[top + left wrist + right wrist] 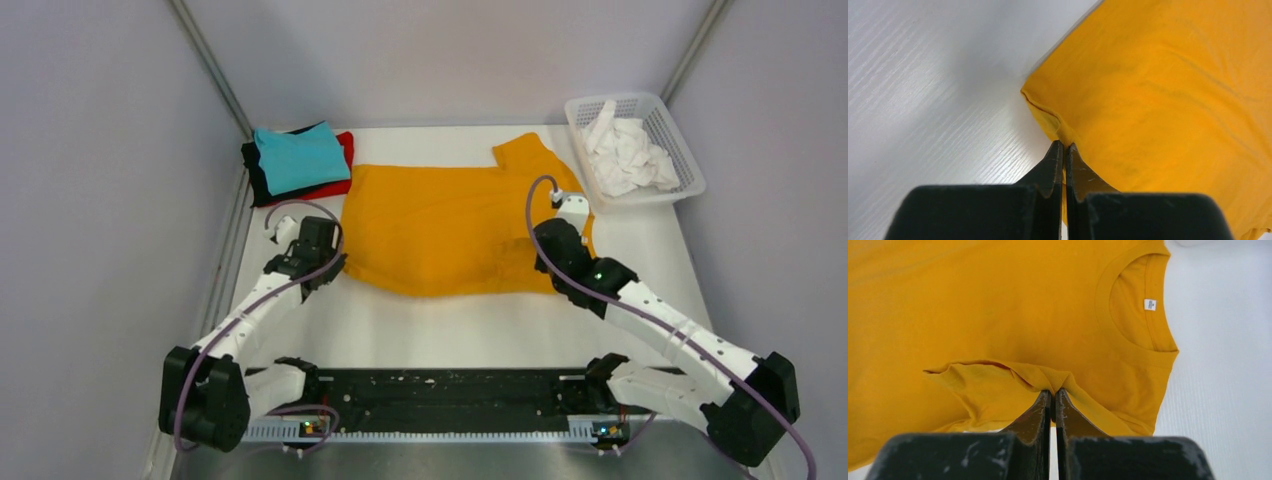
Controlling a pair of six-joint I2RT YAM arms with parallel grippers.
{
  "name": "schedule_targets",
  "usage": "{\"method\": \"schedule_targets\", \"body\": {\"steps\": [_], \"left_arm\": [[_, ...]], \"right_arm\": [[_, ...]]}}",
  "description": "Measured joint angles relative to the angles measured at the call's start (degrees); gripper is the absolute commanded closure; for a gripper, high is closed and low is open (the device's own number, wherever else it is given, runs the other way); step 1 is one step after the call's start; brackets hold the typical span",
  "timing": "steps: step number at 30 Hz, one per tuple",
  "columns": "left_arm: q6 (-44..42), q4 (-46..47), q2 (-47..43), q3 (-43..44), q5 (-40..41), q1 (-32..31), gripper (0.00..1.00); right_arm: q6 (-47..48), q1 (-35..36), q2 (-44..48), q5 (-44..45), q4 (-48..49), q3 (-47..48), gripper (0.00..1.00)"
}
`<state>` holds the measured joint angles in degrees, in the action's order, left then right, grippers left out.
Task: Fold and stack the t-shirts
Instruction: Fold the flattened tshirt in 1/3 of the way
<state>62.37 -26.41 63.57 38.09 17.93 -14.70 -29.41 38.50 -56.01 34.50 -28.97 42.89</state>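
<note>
Mustard-orange t-shirt (440,225) is spread out flat across the middle of the white table (450,330), lying sideways with the hem at the left and the collar (1138,347) at the right. One sleeve pokes out toward the far right. You can see the little white label (1149,304) inside the neck from the right wrist cam.

Left gripper (1064,145) is at the near-left corner of the shirt. Its fingers are pressed together and pinching the hem corner, and the cloth puckers a bit right at the tips. Right gripper (1053,391) is on the near-right side, just beside the collar. Its fingers are also squeezed tight, on a bunched-up fold of the orange fabric. It looks like sleeve material, but I can't say for sure.

Far-left corner has a small pile of folded stuff: the teal shirt (300,160) is on top, the black shirt (257,172) peeks out at the left edge and the red shirt (345,150) shows at the right edge. That pile sits just beside the orange one's far-left corner. Far right there's a white lattice basket (680,150) with crumpled white cloth (630,155) in it.
</note>
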Motion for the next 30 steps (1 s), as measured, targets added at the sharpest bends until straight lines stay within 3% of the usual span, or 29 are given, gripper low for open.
{"method": "schedule_targets", "body": {"steps": [25,26,29,30], "left_arm": [[-2.49,4.33,16.41,9.86,1.01,3.63,1.00],[-2.51,4.46,17.31,10.16,0.96,3.80,0.99],[-2.78,4.63,19.82,11.08,0.92,4.39,0.74],[-2.89,4.74,20.94,11.65,0.76,4.74,0.57]], "right_arm": [[17.62,-13.90,-15.06,-6.95,20.06,2.51,1.00],[17.92,-14.47,-16.44,-7.50,20.46,3.08,1.00],[19.15,-15.91,-20.98,-8.35,22.49,5.14,0.97],[19.63,-16.26,-22.62,-8.48,23.23,5.97,0.83]]}}
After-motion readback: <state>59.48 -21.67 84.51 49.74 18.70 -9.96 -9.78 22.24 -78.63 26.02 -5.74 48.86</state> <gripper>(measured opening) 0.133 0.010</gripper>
